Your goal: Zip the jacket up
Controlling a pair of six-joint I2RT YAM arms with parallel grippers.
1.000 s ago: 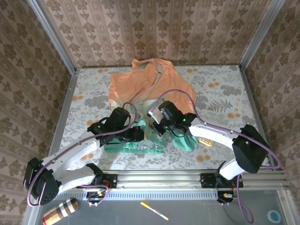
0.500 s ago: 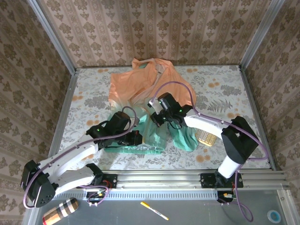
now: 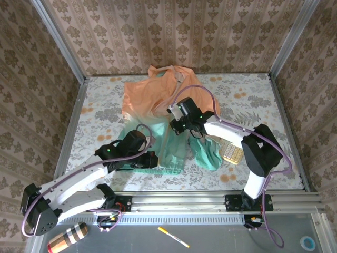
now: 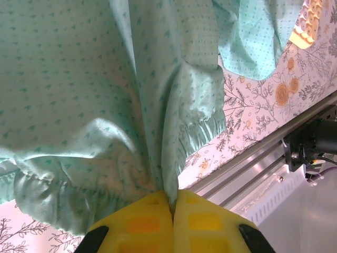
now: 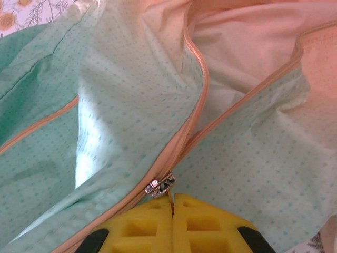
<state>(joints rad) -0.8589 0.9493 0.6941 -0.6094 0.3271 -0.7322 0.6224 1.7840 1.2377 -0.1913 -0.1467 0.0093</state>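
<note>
top: jacket lies flat on the table, orange end far, teal hem near. left gripper is at the hem, right gripper on the front seam about where teal meets orange. calculator is touching the teal cloth on the right. risk: the arms tension thin cloth between them; if the left end gives, the whole jacket slides with the right arm and the zip gains nothing. the calculator could get dragged too

left wrist: pads clamped on a fold of the hem, right at the tips, on shiny fabric. likely to slip under load

right wrist: pads closed on the slider, its pull pinched at the very tips. beyond it the tapes splay into a wide V with loose lining between. risk: lining feeds into the slider and jams it, or the pull pops out of the tips if the pull angle leaves the tape line
</note>
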